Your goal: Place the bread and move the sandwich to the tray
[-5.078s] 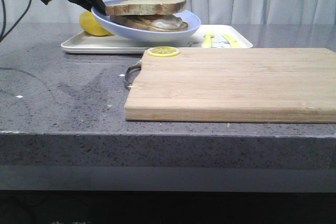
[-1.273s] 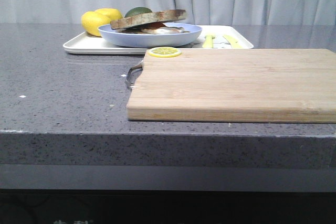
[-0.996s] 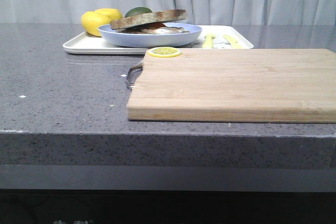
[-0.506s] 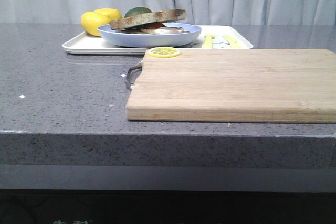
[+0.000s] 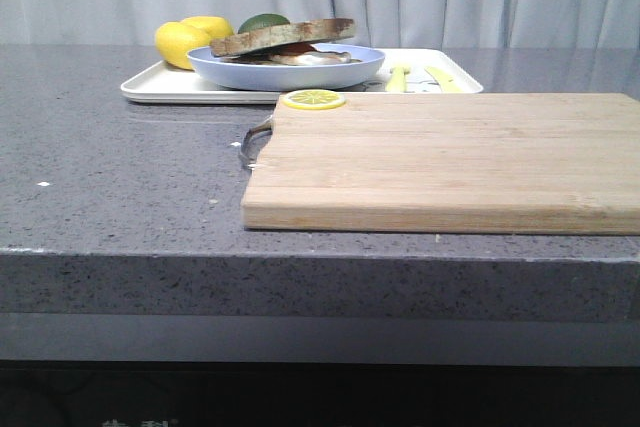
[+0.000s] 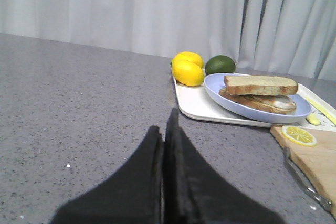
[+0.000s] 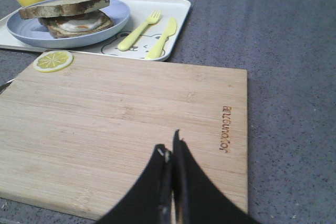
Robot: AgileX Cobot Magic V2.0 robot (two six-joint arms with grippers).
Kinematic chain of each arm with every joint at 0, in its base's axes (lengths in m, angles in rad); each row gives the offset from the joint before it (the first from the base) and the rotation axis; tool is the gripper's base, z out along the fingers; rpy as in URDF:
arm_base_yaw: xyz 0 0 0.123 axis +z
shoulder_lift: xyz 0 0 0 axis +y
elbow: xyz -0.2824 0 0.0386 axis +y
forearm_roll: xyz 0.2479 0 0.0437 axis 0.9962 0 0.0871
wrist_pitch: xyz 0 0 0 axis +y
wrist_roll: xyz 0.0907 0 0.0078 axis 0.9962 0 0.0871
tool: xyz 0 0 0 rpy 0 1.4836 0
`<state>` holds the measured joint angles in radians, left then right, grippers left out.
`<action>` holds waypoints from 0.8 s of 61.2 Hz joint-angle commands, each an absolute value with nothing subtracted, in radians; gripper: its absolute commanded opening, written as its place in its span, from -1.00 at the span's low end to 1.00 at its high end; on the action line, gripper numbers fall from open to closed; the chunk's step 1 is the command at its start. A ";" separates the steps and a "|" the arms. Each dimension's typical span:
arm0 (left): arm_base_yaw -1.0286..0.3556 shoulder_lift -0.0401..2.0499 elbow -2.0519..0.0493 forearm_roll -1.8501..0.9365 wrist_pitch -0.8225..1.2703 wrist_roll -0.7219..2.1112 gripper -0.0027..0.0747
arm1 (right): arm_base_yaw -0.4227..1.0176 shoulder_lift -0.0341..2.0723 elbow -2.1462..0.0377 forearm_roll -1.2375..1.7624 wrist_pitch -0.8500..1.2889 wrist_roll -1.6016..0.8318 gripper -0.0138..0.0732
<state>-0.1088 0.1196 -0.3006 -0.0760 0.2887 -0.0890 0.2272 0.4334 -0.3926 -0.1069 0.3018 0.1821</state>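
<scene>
Both jaws were pressed together, empty: the left gripper (image 6: 164, 129) over grey counter, the right gripper (image 7: 170, 153) over the cutting board (image 7: 126, 124). On the tray (image 5: 160, 87) sat the plate (image 5: 285, 72), holding the sandwich (image 5: 285, 42) topped by the bread (image 6: 261, 84).

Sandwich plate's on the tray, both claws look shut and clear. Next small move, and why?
Probably none beyond holding both arms parked. The sandwich sits on its blue plate, which rests inside the tray, bread on top. The left claw and right claw are shut, empty and apart from the tray, so the task looks done.
</scene>
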 commanded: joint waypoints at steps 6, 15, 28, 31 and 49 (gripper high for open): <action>-0.036 0.020 -0.218 -0.074 0.164 -0.101 -0.98 | 0.223 0.436 -0.420 -0.109 0.226 0.179 -0.82; -0.005 -0.023 -0.124 -0.074 0.123 -0.101 -0.98 | 0.223 0.436 -0.420 -0.109 0.227 0.179 -0.82; -0.005 -0.027 -0.003 -0.074 0.009 -0.101 -0.98 | 0.223 0.436 -0.420 -0.109 0.226 0.179 -0.82; -0.005 -0.027 0.008 -0.074 0.000 -0.101 -0.98 | 0.223 0.436 -0.420 -0.109 0.226 0.179 -0.82; -0.005 -0.025 0.005 -0.074 0.019 -0.101 -0.98 | 0.223 0.436 -0.420 -0.109 0.226 0.179 -0.82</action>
<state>-0.0059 -0.0047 0.0054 -0.0738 0.1019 -0.0897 0.2272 0.4334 -0.3926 -0.1069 0.3018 0.1821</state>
